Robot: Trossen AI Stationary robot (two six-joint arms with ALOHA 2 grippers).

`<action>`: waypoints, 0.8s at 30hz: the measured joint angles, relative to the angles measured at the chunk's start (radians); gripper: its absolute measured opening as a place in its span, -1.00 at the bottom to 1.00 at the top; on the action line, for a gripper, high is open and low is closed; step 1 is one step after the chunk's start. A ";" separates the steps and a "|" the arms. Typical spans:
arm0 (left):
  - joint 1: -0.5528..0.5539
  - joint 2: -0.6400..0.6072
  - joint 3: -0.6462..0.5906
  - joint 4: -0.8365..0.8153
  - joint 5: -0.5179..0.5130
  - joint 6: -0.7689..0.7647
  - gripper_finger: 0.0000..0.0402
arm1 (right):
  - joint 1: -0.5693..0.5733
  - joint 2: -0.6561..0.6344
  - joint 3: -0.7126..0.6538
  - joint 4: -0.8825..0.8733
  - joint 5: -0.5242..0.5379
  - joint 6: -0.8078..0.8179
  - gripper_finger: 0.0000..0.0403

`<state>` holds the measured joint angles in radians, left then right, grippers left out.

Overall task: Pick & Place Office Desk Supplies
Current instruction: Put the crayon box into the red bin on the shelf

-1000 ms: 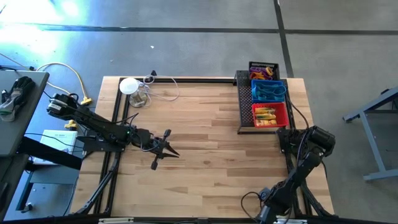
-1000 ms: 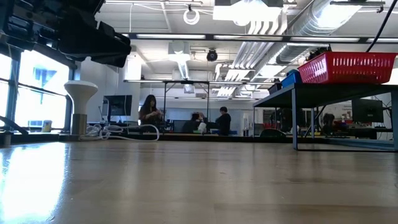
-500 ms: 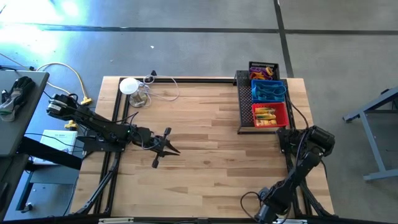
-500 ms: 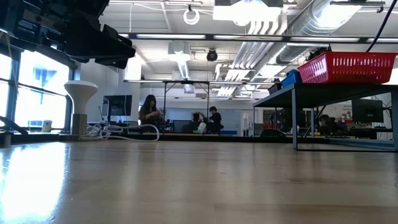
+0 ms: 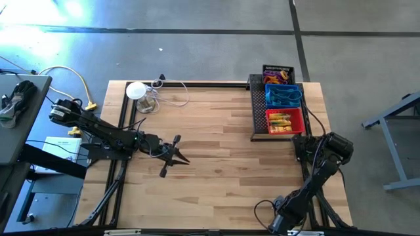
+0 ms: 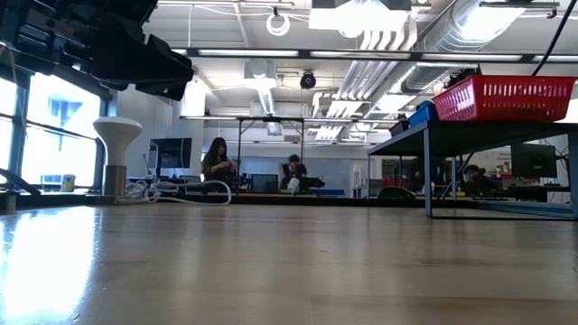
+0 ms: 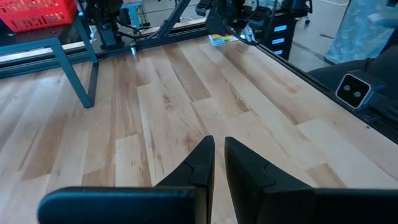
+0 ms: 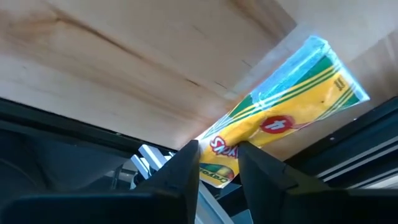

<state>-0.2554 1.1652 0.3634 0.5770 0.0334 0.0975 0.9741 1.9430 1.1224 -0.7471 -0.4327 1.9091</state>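
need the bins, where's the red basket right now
In the high view the red basket sits near the table's right edge, just below the blue basket.

The right arm (image 5: 325, 154) hides its own gripper from above; contents of the red basket (image 5: 285, 120) and blue basket (image 5: 283, 95) are too small to identify.

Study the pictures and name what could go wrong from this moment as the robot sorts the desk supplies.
1. In the right wrist view the right gripper has its fingers around one end of a yellow crayon packet at the table's edge; held so near its end, it might slip or fall off the side.
2. The red basket already holds items, so a dropped packet may land askew.
3. The left gripper waits, shut, mid-table.
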 joint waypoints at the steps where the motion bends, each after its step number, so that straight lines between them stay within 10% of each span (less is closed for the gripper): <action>1: 0.000 0.000 0.000 0.000 0.002 0.000 -0.85 | 0.000 0.000 -0.001 0.000 0.004 0.013 -0.51; 14: 0.000 0.000 0.000 0.000 0.003 0.000 -0.85 | 0.013 0.003 -0.012 -0.022 0.030 0.179 -0.42; 24: 0.000 0.000 0.000 -0.001 0.004 0.000 -0.85 | 0.011 0.040 -0.012 -0.037 -0.076 0.180 -0.78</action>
<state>-0.2554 1.1652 0.3634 0.5762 0.0376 0.0975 0.9855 1.9831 1.1103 -0.7836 -0.5090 2.0895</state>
